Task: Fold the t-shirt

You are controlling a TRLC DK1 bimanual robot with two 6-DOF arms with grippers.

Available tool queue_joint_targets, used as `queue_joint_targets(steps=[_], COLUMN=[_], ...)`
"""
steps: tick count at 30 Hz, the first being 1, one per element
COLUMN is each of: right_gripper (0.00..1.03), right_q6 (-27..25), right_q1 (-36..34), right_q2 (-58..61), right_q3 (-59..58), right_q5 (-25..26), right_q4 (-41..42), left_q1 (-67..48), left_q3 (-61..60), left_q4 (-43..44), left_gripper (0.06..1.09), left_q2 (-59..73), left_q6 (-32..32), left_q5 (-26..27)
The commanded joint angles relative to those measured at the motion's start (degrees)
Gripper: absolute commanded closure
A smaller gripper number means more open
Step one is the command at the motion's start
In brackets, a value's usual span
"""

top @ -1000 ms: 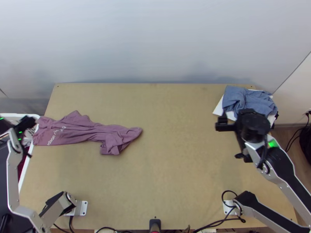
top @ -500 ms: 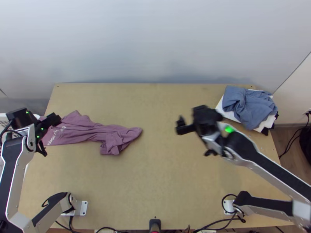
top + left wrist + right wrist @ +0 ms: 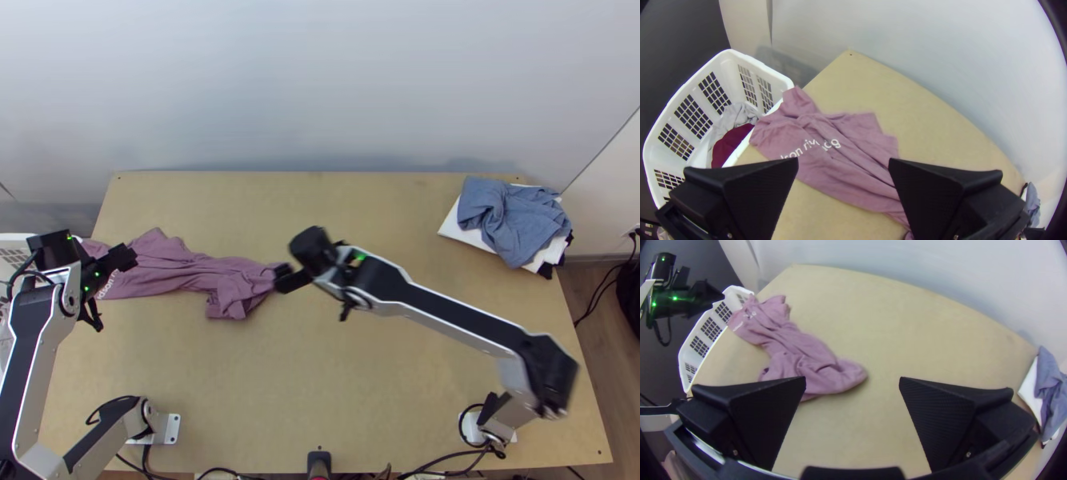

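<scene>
On the light wooden table (image 3: 360,384), saw a bunched mauve printed t-shirt (image 3: 192,276) apparently lapping a white plastic basket (image 3: 731,80), with black left gripper (image 3: 843,161) and black right gripper (image 3: 852,379) spread empty, and risked snagging there if dragged.

Robotics lab: arms (image 3: 456,310), wooden table (image 3: 384,384)

ok so 1 table (image 3: 384,384), 1 purple shirt (image 3: 180,268) at its left edge, 1 basket (image 3: 731,66), 1 clothes pile (image 3: 512,220) on the far right corner, 2 robot arms (image 3: 456,316)
</scene>
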Motion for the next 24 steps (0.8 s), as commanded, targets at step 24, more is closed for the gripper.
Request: queue_joint_targets(steps=[24], right_gripper=[0.16], right_q6=[7.07], right_q1=[6.04], right_q2=[37.92], right_q3=[39.96], right_q5=[-19.36], right_q4=[-11.89], left_q1=[6.66], left_q3=[-5.20], left_q4=[3.27], left_gripper=[0.10], left_q2=[2.46], left_q6=[3.87], left_q5=[0.07])
